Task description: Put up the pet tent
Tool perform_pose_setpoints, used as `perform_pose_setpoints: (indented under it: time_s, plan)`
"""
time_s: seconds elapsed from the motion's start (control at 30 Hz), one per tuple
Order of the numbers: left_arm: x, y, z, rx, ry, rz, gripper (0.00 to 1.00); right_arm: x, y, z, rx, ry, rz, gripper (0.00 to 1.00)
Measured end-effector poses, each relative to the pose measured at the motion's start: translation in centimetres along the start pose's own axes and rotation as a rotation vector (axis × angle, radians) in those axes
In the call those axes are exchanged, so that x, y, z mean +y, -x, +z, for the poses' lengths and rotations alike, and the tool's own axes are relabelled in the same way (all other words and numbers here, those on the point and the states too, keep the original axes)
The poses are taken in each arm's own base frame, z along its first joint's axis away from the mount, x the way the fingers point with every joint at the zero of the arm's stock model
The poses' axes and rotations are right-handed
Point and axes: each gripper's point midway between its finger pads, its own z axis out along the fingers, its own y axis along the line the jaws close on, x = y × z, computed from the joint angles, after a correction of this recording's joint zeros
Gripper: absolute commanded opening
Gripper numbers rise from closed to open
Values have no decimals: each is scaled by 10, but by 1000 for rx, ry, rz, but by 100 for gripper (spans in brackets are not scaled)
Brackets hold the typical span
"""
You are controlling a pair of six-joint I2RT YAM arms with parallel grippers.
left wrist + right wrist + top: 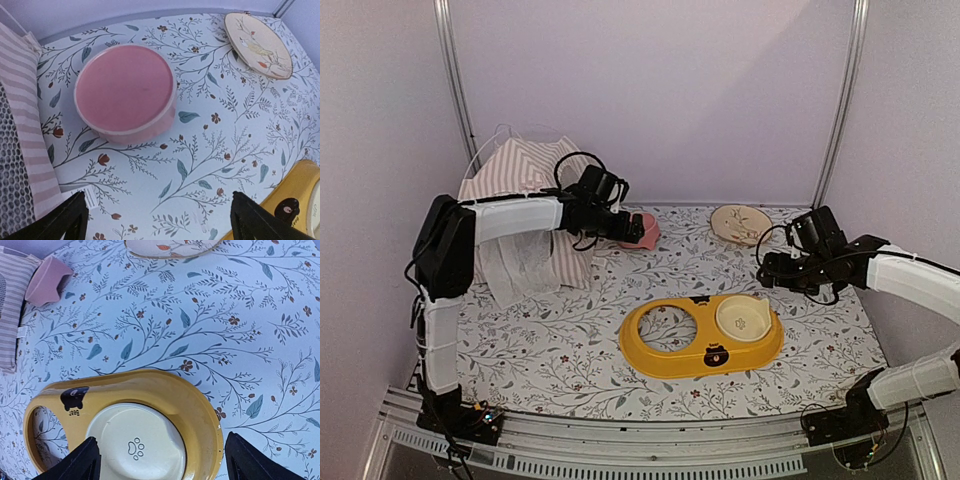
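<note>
Since the pink-striped fabric pet tent [525, 215] looks limp and light, its thin white poles [480, 155] suit the left end effector [160, 220] and right end effector [160, 460], both spread wide and empty.

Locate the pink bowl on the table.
Top view: the pink bowl stands at the back, left of centre, just right of the pet tent and directly ahead of the open left end effector.

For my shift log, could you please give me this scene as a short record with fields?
pet tent: back left corner, neither gripper touching it
left gripper: open, empty, by the pink bowl beside the tent
right gripper: open, empty, above the yellow feeder
feeder contents: cream bowl in right hole, left hole empty
plate: back right
</note>
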Motion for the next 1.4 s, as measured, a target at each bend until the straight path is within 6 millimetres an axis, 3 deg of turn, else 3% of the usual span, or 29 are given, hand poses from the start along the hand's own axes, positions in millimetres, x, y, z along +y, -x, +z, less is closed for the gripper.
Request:
perform_pose_setpoints:
  time_s: [0.03,0.13,0.37,0.6,0.83,0.97,1.2,1.4]
  plan:
    - [3,9,16,-6,3,4,99,5,7,-6,-18,21,1,89]
    - [17,17,37,1,21,-3,99,16,18,-19,-53,73,0,89]
    - [46,45,100,-26,52,-10,99,30,24,-43,-86,157,-4,90]
    - [57,42,129,-32,7,-55,99,32,21,-62,-97,194,-3,91]
    - [43,64,143,-104,-202,-147,99,27,15,-68,-82,186,-4,92]
    - [33,65,148,-114,-281,-174,99,26,13,-69,-75,183,-6,92]
    - [6,50,149,-64,-388,-150,100,32,14,-69,-73,212,-8,93]
    - [-29,18,152,14,-463,-87,100,47,20,-62,-77,271,-11,94]
